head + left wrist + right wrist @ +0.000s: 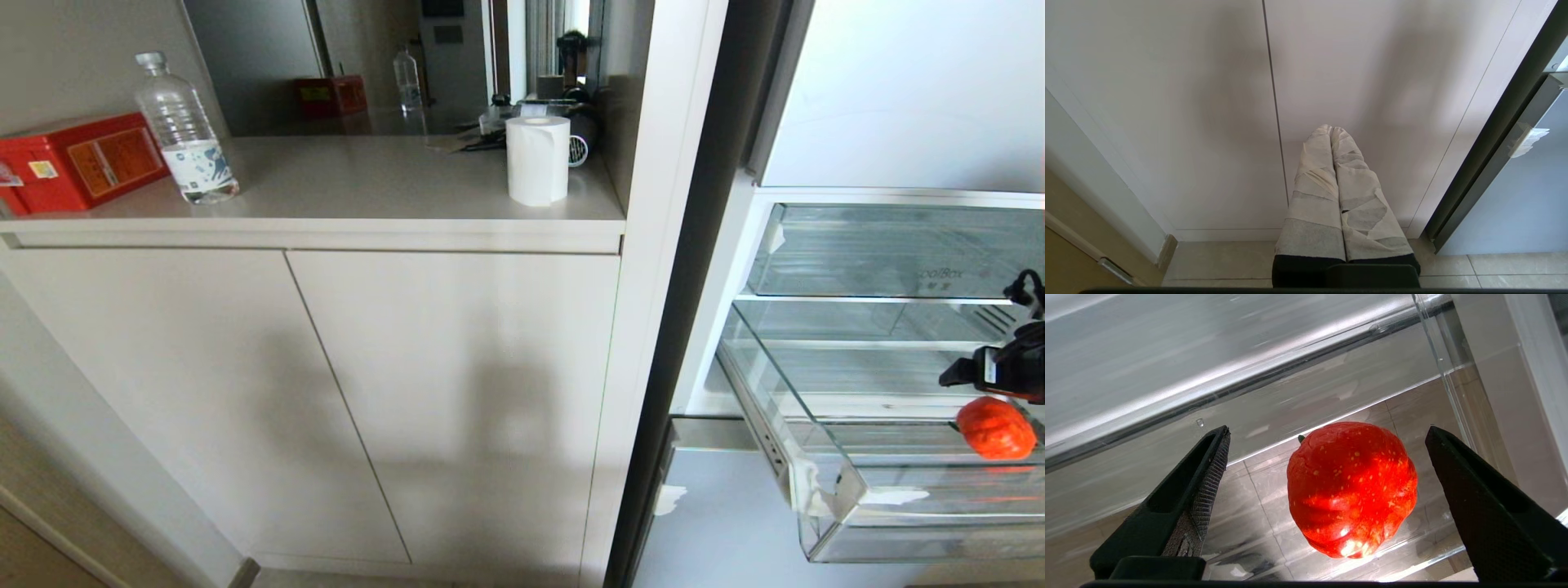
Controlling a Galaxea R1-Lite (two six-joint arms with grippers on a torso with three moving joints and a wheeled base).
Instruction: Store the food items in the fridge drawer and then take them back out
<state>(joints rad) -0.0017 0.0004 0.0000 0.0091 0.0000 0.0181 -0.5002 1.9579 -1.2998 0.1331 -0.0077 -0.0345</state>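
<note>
A lumpy red-orange food item (pixel 1351 490), rounded like a small tomato or pepper, sits on the clear floor of the pulled-out fridge drawer (pixel 841 490), near the drawer's front and toward its right side. Only this one piece is in sight. The right gripper (pixel 1327 457) hangs just above it with its two black fingers (pixel 1208 473) spread wide to either side of the piece, not touching it, so the piece lies released. Scraps of white tape (pixel 816 482) cling to the drawer's front left corner. Above the drawer sits another clear bin (pixel 890 253) with faint lettering. To the left of the fridge stands a pale cabinet (pixel 326 392); its counter holds a red box (pixel 77 163), a water bottle (pixel 184 131) and a roll of white paper (pixel 537 159). The left gripper (pixel 1333 132) is parked low in front of the cabinet doors, its tape-wrapped fingers pressed together and holding nothing.
</note>
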